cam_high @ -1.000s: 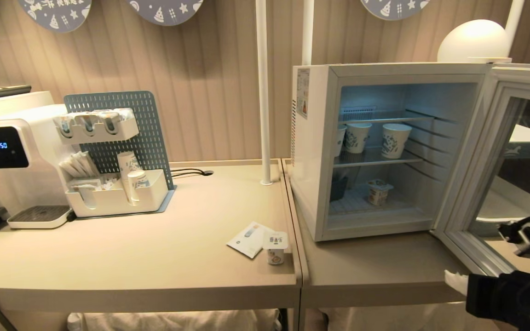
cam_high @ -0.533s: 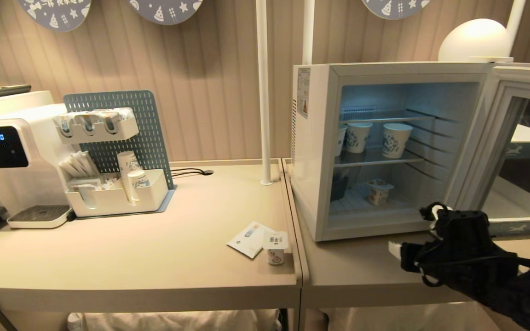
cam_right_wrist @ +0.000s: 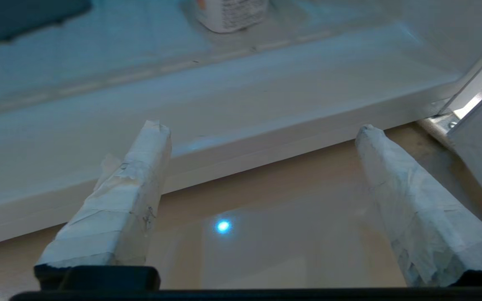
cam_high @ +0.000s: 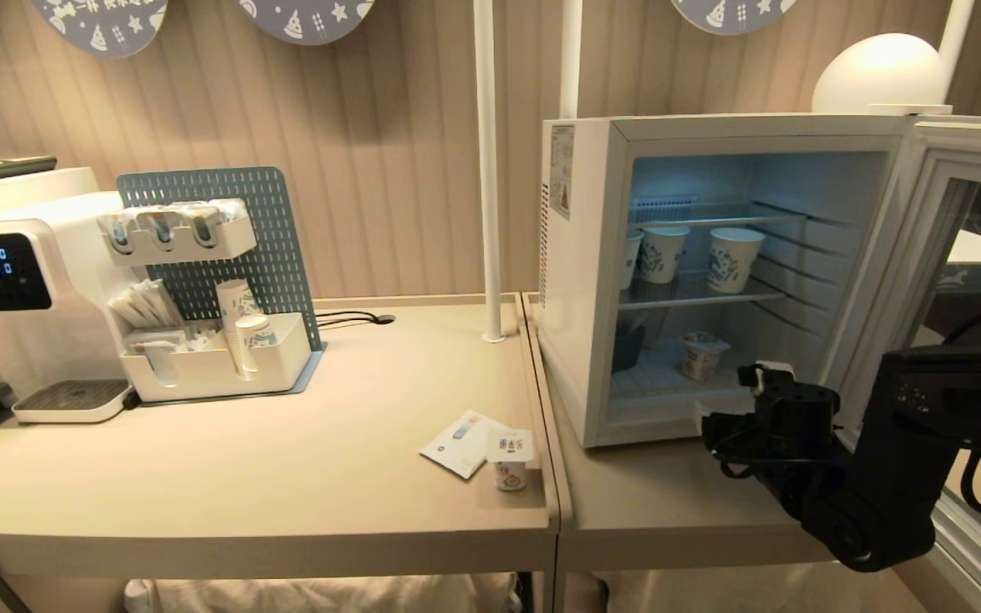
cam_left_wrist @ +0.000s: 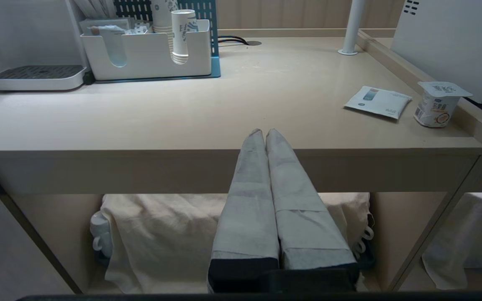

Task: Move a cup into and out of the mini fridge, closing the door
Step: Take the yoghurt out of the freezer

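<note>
The mini fridge (cam_high: 580,281) stands on the right table with its door (cam_high: 891,272) swung wide open to the right. A small foil-lidded yogurt cup (cam_high: 700,355) sits on the fridge floor, and its base shows in the right wrist view (cam_right_wrist: 230,14). Another such cup (cam_high: 509,460) stands on the left table near the seam, also seen from the left wrist (cam_left_wrist: 437,104). My right gripper (cam_high: 736,393) hovers open and empty just in front of the fridge's bottom sill (cam_right_wrist: 262,127). My left gripper (cam_left_wrist: 264,131) is shut, parked below the table's front edge.
Three patterned paper cups (cam_high: 733,260) stand on the fridge's middle shelf. A flat sachet (cam_high: 461,443) lies beside the table cup. A water dispenser (cam_high: 22,298) and a pegboard organizer (cam_high: 218,349) fill the far left. White poles (cam_high: 486,170) rise beside the fridge.
My right arm has come up from the lower right corner and swung left to the fridge opening, with its fingers spreading wider. The left arm, cups and door have not moved.
</note>
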